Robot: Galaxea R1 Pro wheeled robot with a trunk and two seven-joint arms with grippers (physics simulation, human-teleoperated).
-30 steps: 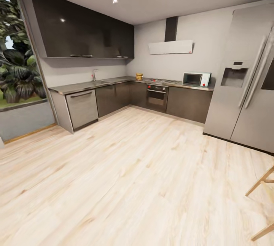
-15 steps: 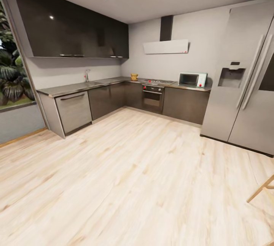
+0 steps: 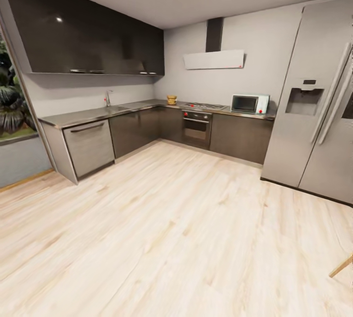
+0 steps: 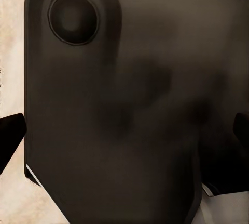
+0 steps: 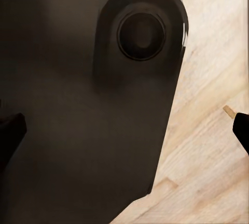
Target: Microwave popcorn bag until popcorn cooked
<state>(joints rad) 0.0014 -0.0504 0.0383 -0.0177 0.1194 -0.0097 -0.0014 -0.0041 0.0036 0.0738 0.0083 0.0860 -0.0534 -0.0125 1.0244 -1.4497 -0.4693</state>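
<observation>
Whole head view has shifted vs a sec ago: kitchen sits a bit nearer and the window has slid toward the edge, so the camera/base is moving, not the things. Judged: robot is still in the approach phase, nothing grasped yet.

Popcorn bag (image 3: 171, 99) stands on the desk (image 3: 93, 115), i.e. the grey countertop, in the far corner just beside the hob (image 3: 206, 106). Small tan shape at this range; details too small to tell. Microwave (image 3: 250, 103) is on the same desk further along, well apart from the bag, near the fridge (image 3: 314, 101). Its dark door looks closed; inside can't be seen, so contents unknown. Oven (image 3: 197, 127) below the hob is also shut.

Wood floor (image 3: 171, 228) lies between robot and cabinets.

Left wrist view: dark robot body panel (image 4: 119, 109) up close, dark finger tips at the frame edges. Right wrist view: similar panel (image 5: 83, 89) over floor. Fingers' spread: can't tell for either arm; nothing seen held.
</observation>
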